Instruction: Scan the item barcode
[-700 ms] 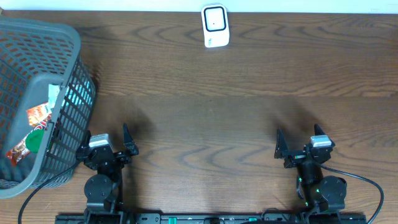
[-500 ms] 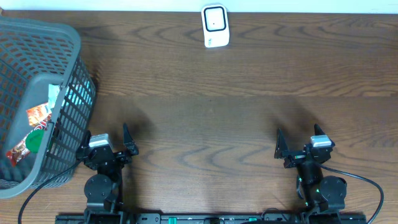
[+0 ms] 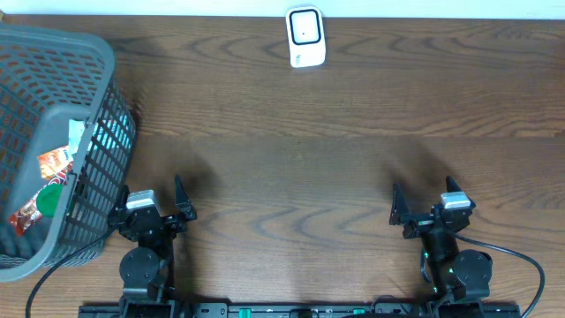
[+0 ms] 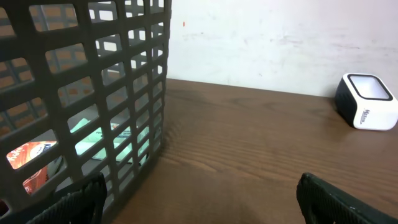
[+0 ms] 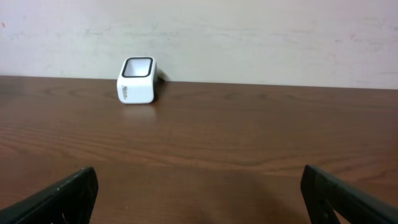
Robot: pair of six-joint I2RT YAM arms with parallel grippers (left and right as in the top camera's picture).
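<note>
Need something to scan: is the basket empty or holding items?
Holding items. Red and green packets lie inside the basket, visible overhead and through its mesh wall.

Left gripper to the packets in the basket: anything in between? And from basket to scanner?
Yes: the mesh wall of the basket stands between the left gripper and the packets; its top is open. Between basket and scanner, only bare table shows.

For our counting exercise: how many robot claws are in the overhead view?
2: left claw beside the basket, near edge; right claw opposite, near edge. None appear hidden.
</note>
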